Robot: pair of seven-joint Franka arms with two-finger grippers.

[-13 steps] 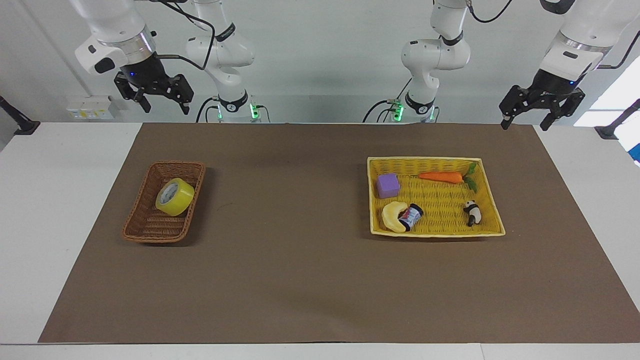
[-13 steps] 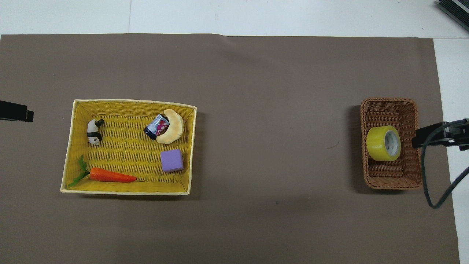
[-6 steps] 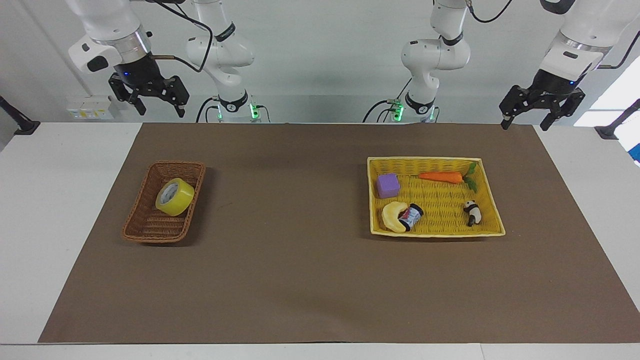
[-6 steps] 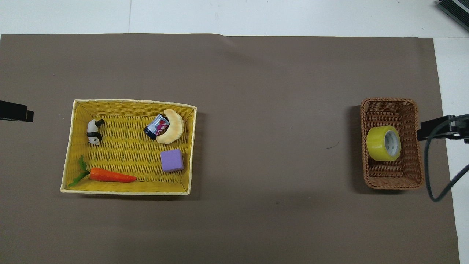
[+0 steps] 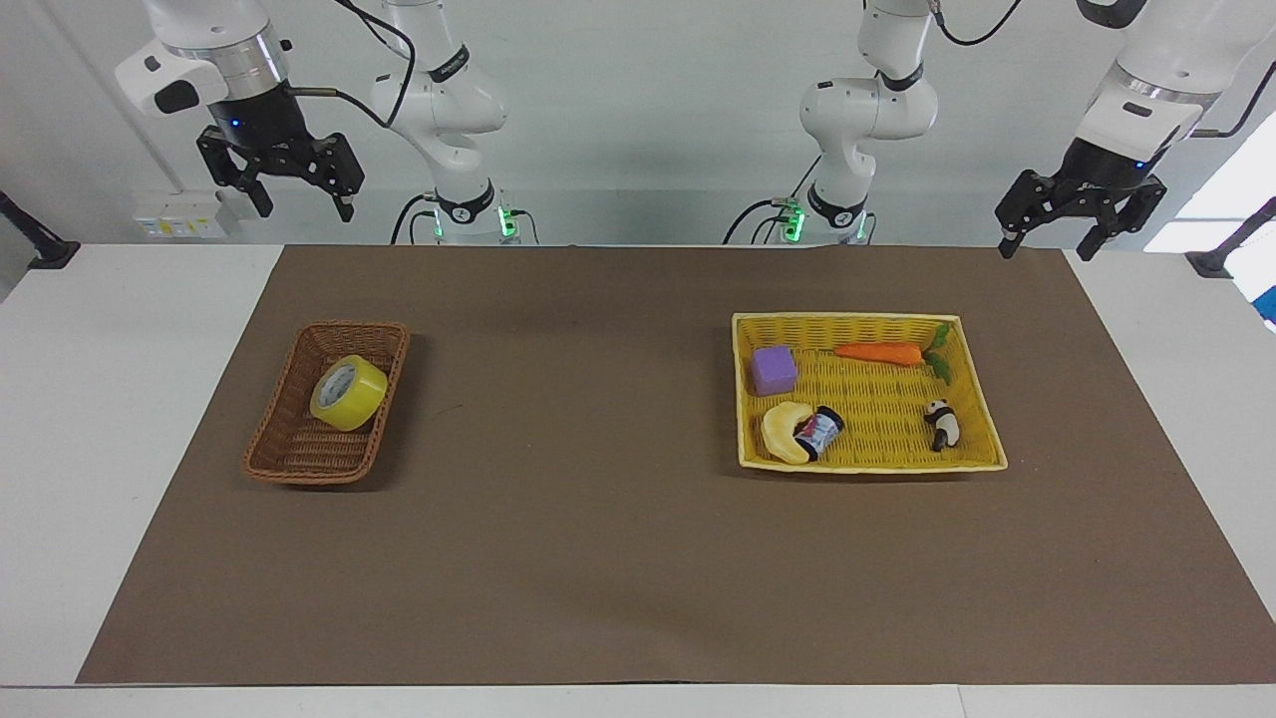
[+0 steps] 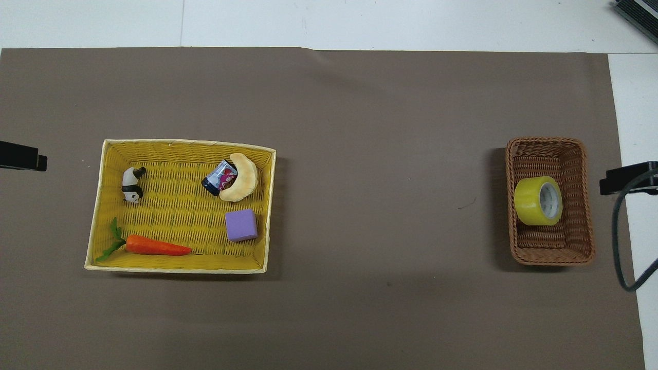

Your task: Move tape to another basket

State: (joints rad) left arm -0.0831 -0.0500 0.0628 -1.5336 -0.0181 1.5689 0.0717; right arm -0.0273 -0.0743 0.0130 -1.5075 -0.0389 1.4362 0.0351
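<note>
**Mira:** On the brown mat (image 5: 598, 558), what do you see at the right arm's end?

**Tomas:** At that end sits the dark brown wicker basket (image 5: 289, 464), and the tape (image 5: 348, 392) lies inside it, on its side. The roll leans on the basket's wall that faces the middle of the table, about halfway along it. From above, the pale core of the tape (image 6: 538, 200) points toward the table edge at the right arm's end, and the basket (image 6: 552, 252) has free floor nearer to the robots.

**Mira:** And the right gripper?

**Tomas:** The right gripper (image 5: 296, 195) hangs high, level with the basket from front to back. Its fingers stand wide apart and nothing is between them. It does not touch the tape.

**Mira:** The left gripper?

**Tomas:** The left gripper (image 5: 1049, 242) hangs high, level with the yellow tray (image 5: 972, 374) from front to back. Its fingers are also spread and hold nothing.

**Mira:** What is in the tray?

**Tomas:** A purple block (image 5: 774, 370), a carrot (image 5: 879, 352), a small panda (image 5: 941, 423), a pale banana toy (image 5: 783, 431) and a little jar (image 5: 819, 431) that touches the banana. The tray is well apart from the basket, toward the left arm's end.
</note>
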